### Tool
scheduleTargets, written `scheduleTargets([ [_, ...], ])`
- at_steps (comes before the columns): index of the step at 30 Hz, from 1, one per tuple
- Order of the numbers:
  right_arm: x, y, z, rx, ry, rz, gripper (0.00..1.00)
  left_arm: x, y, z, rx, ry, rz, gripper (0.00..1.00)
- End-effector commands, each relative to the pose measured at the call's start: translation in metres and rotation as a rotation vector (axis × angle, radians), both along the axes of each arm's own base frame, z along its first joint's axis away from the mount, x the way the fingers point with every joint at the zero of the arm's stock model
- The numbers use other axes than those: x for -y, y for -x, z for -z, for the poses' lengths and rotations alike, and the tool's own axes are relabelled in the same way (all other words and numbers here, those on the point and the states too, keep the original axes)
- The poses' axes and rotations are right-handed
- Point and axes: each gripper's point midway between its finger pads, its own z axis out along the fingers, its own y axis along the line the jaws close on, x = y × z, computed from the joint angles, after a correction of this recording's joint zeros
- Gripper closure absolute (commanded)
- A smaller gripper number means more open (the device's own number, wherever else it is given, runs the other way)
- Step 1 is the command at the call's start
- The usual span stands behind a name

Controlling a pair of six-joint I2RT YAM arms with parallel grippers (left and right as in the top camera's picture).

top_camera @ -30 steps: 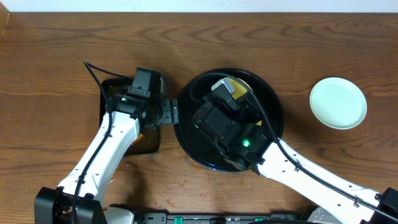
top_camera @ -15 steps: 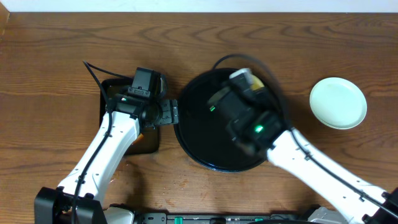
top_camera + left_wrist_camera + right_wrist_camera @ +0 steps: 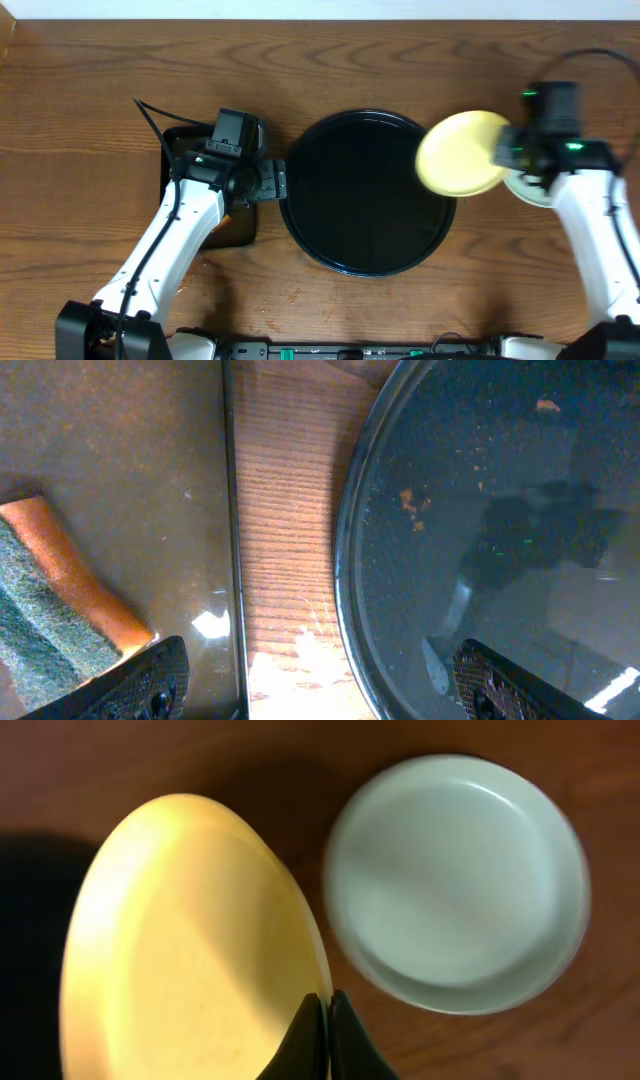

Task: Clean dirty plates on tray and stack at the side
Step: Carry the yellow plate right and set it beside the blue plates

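Brown wood-grain table (image 3: pixel 90 80) fills every view. Nearest the left wrist camera, the left gripper (image 3: pixel 335 685) hangs with its fingers spread wide. One finger is over the rectangular tray (image 3: pixel 130 480), where a green-and-orange sponge (image 3: pixel 50 625) lies. The other is over the round black tray (image 3: pixel 330 230), which carries a few orange crumbs (image 3: pixel 410 500). On the other side, the right gripper (image 3: pixel 326 1030) pinches the rim of the yellow plate (image 3: pixel 180 950), held over the round tray's right edge. Beyond it, a pale green plate (image 3: pixel 455 880) sits on the table, off the tray.
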Motion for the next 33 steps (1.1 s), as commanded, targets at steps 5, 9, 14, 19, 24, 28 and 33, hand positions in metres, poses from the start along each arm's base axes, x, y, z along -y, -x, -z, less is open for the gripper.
scheduleTargets([
  [5, 0.101, 0.017, 0.003, 0.049, -0.183, 0.36, 0.99, -0.001, -0.004, -0.003, 0.01, -0.012, 0.002, 0.14],
  [9, 0.14, 0.03, 0.024, 0.022, -0.222, 0.525, 0.99, -0.001, -0.004, -0.003, 0.01, -0.012, 0.002, 0.14],
  [14, 0.153, 0.027, 0.055, -0.02, -0.272, 0.566, 0.99, -0.001, -0.004, -0.003, 0.01, -0.012, 0.002, 0.14],
  [19, 0.122, 0.002, 0.068, -0.014, -0.383, 0.354, 0.99, -0.001, -0.004, -0.003, 0.01, -0.012, 0.002, 0.14],
  [24, 0.114, -0.005, 0.071, -0.025, -0.345, 0.306, 0.99, -0.001, -0.004, -0.003, 0.01, -0.012, 0.002, 0.14],
  [28, 0.115, -0.001, 0.087, -0.074, -0.323, 0.308, 0.78, -0.001, -0.004, -0.003, 0.01, -0.012, 0.002, 0.14],
  [33, 0.095, 0.002, 0.114, -0.149, -0.353, 0.095, 0.74, -0.001, -0.004, -0.003, 0.01, -0.012, 0.002, 0.14],
])
